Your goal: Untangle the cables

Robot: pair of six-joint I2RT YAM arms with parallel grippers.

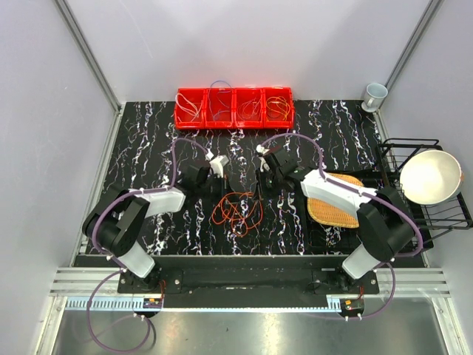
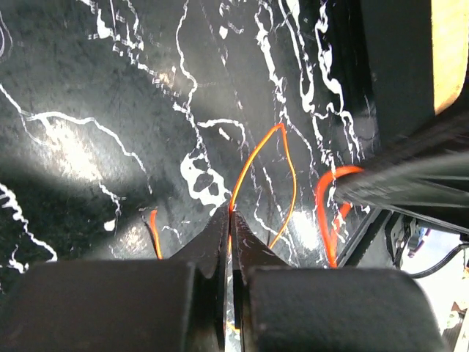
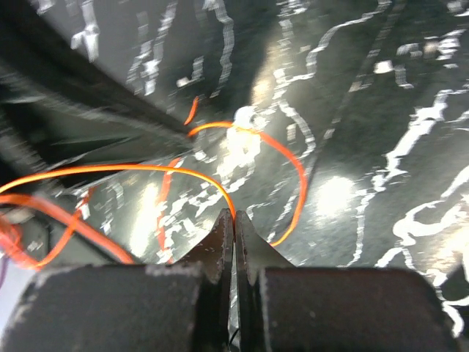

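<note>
Table [image 1: 148, 148]: black top, white marble veining, glossy light patches. Walls [image 1: 244, 44]: 3, plain pale grey. Posts [image 1: 89, 55]: 2, aluminium, at far corners. Rail [image 1: 244, 305]: slotted aluminium, along near edge.

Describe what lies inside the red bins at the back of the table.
The four red bins each hold loose thin cables. Whatever lies beneath the coils is covered.

My left claw [image 2: 229, 220] is closed, its fingertips pressed together on a thin orange cable [image 2: 253, 158]. From the tips the cable climbs, bends sharply at its top and drops back toward me in a narrow loop over the black, white-veined tabletop [image 2: 88, 88]. Another orange loop [image 2: 320, 209] lies to the right, beside a blurred dark bar [image 2: 410, 183]. A short orange stub [image 2: 154, 233] shows left of the claw.
</note>
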